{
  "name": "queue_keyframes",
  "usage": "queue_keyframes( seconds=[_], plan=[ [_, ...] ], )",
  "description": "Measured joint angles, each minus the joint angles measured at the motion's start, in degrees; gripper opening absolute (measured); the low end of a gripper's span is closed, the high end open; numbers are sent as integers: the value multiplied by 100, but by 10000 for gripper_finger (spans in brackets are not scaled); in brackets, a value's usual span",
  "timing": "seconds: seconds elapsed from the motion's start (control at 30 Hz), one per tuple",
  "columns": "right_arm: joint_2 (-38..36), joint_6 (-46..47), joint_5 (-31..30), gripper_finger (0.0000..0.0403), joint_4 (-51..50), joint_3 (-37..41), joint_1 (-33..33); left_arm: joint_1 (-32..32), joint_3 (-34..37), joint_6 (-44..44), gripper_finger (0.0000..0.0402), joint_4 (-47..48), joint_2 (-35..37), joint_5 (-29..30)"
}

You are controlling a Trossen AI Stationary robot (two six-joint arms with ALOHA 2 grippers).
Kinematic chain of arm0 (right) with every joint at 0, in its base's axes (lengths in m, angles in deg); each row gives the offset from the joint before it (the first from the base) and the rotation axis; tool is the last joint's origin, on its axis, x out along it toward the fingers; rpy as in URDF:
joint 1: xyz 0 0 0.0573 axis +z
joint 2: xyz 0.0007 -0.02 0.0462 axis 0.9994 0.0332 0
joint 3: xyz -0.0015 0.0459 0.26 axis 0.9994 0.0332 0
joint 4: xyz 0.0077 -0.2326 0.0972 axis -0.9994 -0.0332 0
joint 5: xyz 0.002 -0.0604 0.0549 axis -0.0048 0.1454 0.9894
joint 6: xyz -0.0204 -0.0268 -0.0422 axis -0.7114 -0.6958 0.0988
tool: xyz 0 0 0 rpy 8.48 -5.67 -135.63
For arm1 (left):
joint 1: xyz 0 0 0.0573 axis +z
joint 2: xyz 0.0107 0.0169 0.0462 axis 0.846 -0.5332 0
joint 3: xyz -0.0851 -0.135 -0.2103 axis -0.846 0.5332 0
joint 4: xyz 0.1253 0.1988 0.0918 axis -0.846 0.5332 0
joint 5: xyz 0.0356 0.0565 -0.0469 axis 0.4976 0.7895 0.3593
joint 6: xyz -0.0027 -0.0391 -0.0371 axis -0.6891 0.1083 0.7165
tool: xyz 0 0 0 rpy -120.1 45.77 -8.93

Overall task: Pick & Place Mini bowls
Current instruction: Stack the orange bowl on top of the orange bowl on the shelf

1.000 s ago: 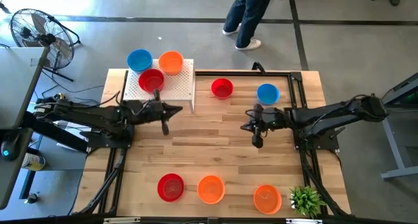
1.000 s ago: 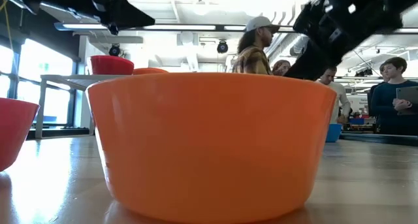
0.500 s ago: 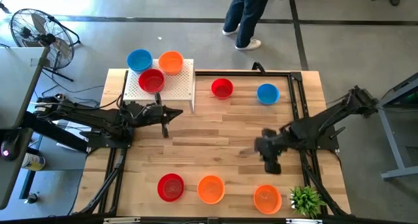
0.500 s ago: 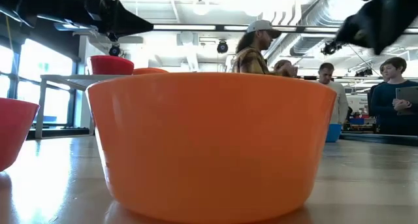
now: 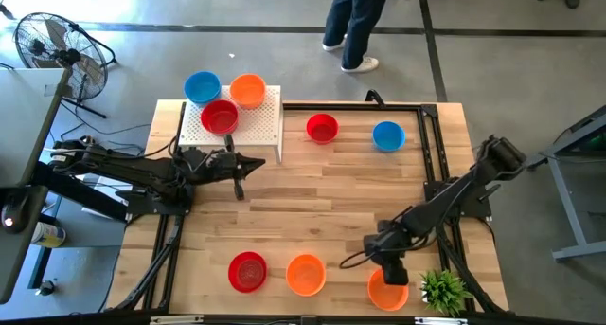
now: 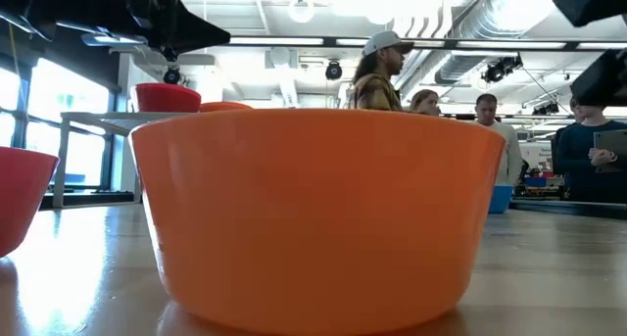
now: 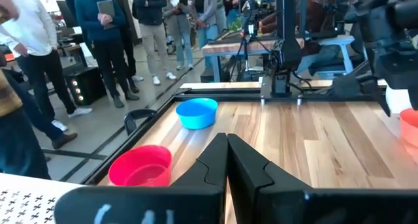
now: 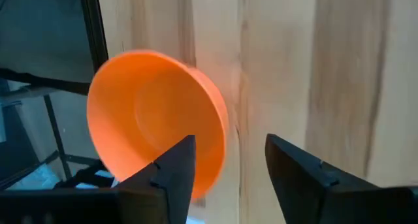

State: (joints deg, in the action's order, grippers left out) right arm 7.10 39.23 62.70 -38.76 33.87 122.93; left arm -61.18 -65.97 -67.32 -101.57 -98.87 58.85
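Right gripper (image 8: 225, 165) hung over the orange mini bowl (image 8: 157, 119) at the table's near right corner, fingers (image 8: 173, 168) about half open. One finger sat over the bowl's rim (image 8: 219, 129), the other over bare wood (image 8: 339, 67) beside it; contact could not be made out. In the high view the gripper (image 5: 390, 265) covered part of that bowl (image 5: 387, 292), just beside the small green plant (image 5: 443, 290).

Left gripper (image 7: 226, 160) waited beside the white perforated stand (image 5: 258, 128), fingers pressed together, empty; red bowl (image 7: 141, 165) and blue bowl (image 7: 196, 112) lay beyond its tips.
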Motion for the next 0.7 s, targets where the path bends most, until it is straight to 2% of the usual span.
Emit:
queue_keyframes(
  seconds=[0.2, 0.5, 0.7],
  plan=[
    [423, -134, 33, 145, 448, 0, 11, 0, -1, 4, 0, 75, 0, 0],
    [938, -354, 443, 90, 739, 0, 11, 0, -1, 17, 0, 127, 0, 2],
    [927, -436, 439, 18, 694, 0, -5, 0, -1, 24, 0, 125, 0, 2]
  ],
)
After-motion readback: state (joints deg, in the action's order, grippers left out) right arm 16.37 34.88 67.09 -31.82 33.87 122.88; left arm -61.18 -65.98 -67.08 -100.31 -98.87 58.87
